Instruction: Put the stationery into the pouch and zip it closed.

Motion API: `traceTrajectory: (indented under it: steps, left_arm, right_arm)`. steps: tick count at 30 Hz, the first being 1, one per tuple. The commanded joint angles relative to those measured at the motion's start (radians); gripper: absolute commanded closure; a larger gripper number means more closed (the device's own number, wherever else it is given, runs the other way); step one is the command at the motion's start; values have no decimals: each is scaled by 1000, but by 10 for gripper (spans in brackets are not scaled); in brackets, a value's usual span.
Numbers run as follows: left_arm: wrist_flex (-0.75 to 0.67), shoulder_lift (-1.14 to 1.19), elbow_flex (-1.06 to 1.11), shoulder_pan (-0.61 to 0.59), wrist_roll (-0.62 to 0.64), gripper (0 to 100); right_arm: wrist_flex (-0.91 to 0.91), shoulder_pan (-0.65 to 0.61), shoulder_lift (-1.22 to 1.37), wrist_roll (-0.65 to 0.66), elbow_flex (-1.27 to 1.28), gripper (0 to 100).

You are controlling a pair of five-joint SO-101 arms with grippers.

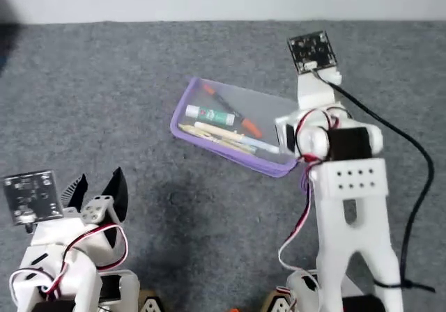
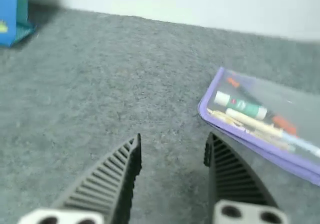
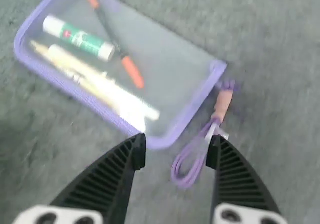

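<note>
1. Pouch (image 1: 230, 127) mid-table, stationery (image 1: 212, 115) inside, long axis far-left to near-right.
2. Right gripper (image 3: 176, 141) open, empty, over the end with the zip pull (image 3: 221, 104); nearer arm.
3. Left gripper (image 2: 173, 140) open, empty, near-left corner.

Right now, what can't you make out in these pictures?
- Pouch zip, shut or open: high view, the right arm covers that end; right wrist view, blurred.
- Blue thing: left wrist view, cut off by the edge.
- Pens in the pouch: high view, overlapping, too small to count.
</note>
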Motion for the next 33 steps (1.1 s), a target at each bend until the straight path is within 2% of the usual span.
traceTrajectory:
  steps: [1, 3, 7, 10, 13, 24, 29, 33]
  left_arm:
    - [2, -2, -13, 2, 26, 797]
    - [2, -2, -4, 3, 26, 797]
    - [-2, -2, 42, 3, 26, 799]
    - [-8, -2, 90, 3, 26, 860]
    - [-43, -2, 143, 3, 25, 987]
    - [-278, -2, 460, 9, -61, 988]
    - [-322, -2, 576, 97, -55, 988]
    - [-411, -2, 654, 160, -21, 988]
  right_arm:
    - [111, -2, -88, -98, -55, 794]
    - [180, -2, -120, -147, -41, 820]
    - [236, 22, -220, -213, 43, 996]
    - [196, 53, -320, -216, 169, 954]
    - [111, 82, -437, -212, 305, 989]
    - [-193, 140, -889, -207, 867, 991]
    - [-239, 137, -1073, -196, 1066, 991]
    - [-243, 139, -1213, -98, 1252, 991]
